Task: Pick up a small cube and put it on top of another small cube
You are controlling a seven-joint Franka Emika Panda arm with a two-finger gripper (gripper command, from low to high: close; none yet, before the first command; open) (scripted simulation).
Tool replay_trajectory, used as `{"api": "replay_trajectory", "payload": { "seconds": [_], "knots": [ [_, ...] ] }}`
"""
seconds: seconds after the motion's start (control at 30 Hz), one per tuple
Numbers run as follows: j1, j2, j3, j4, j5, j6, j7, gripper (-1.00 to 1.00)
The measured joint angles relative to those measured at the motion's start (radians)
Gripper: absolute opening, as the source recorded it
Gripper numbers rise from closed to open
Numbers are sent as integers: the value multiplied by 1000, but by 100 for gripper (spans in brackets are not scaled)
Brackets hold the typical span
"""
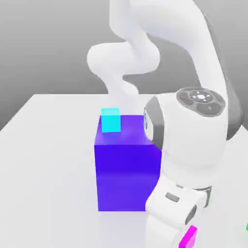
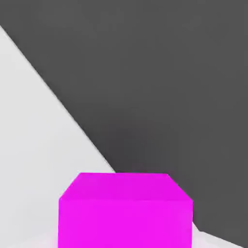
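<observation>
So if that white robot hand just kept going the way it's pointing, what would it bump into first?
The gripper points downward, with the small bright magenta-pink cube right at its tip. Straight on, it would most likely carry that cube past the pale grey table's edge, towards the dark floor; the gap beneath is hard to judge.

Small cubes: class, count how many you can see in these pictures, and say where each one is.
2. A cyan cube sits on top of the big blue block. A magenta cube is under the arm's hand, near the exterior view's bottom edge. The arm may hide others.
</observation>
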Motion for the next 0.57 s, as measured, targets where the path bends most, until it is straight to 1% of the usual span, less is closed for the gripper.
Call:
{"api": "replay_trajectory", "payload": {
  "seconds": [0.3,0.43,0.47,0.57],
  "knots": [
    [250,-21,64,19,-31,-41,424,-100],
    [293,88,52,28,-46,59,477,-100],
    [296,107,49,29,-49,77,481,100],
    [296,107,49,29,-49,77,480,100]
  ]
}}
